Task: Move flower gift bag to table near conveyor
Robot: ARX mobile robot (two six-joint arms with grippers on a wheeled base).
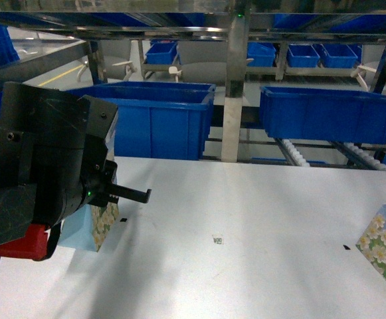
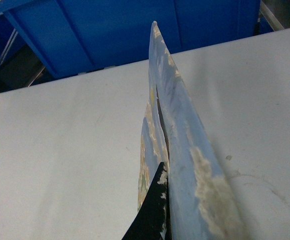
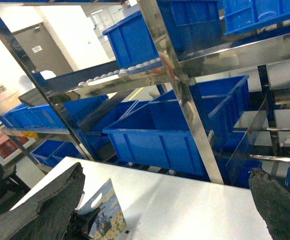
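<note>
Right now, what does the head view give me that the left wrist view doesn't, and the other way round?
Head only: the left gripper at the flower gift bag, a second floral bag at the table's right edge, and the conveyor rollers. Left wrist only: the bag's top edge close up, folded to a wedge, with one black fingertip against it. Both: the white table and a blue bin.

Forward head view — close wrist views
</note>
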